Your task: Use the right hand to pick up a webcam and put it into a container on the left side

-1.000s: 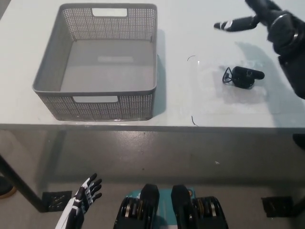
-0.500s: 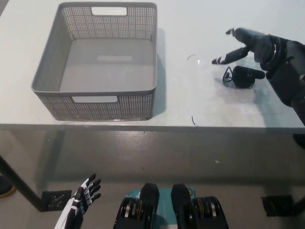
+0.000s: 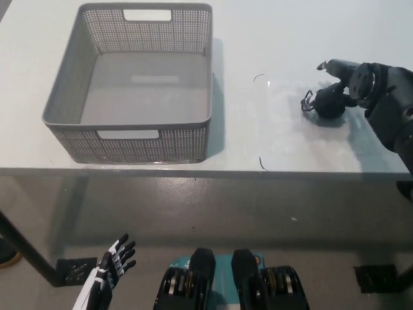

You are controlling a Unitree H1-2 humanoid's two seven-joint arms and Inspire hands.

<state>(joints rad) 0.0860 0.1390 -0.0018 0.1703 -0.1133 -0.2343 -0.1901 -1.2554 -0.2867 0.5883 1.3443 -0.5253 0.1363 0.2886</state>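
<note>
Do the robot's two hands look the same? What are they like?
No. The right hand and its arm are black, bulky and glossy, with a round silvery disc at the wrist. The left hand is white with slim fingers that have dark segments and tips.

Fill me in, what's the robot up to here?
Its black right hand is down on the webcam at the right of the white table, closing around it but not lifting yet. The grey basket on the left has nothing in it. The white left hand hangs idle below the table edge.
</note>
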